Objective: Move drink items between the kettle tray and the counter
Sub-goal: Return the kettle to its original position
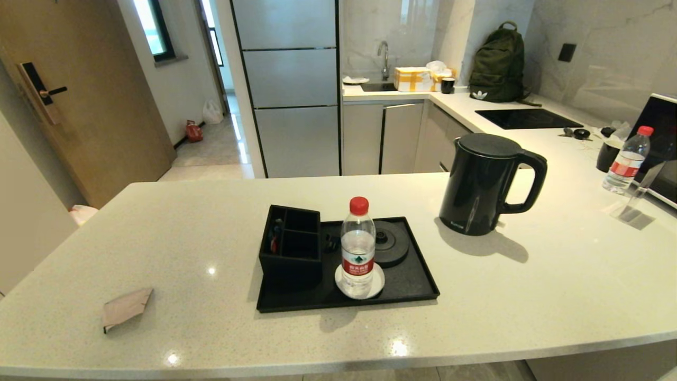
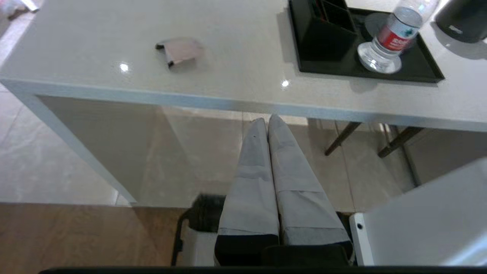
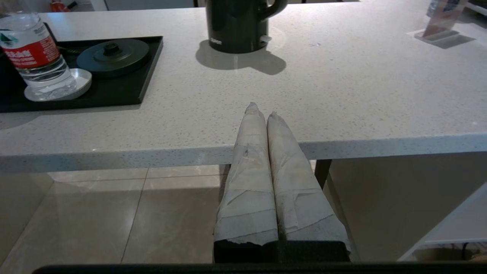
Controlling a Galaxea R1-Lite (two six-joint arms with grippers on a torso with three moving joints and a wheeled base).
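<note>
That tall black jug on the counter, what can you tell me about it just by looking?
It is an electric kettle, tall and matte black, slightly wider at the bottom, with a flat round lid and a big loop handle on the side toward the robot's right. There is small pale lettering low on its body. It stands upright on the pale speckled counter, casting a shadow, to the right of the black tray and clear of it. Its round base sits empty on that tray. Nothing touches the kettle but the counter.
</note>
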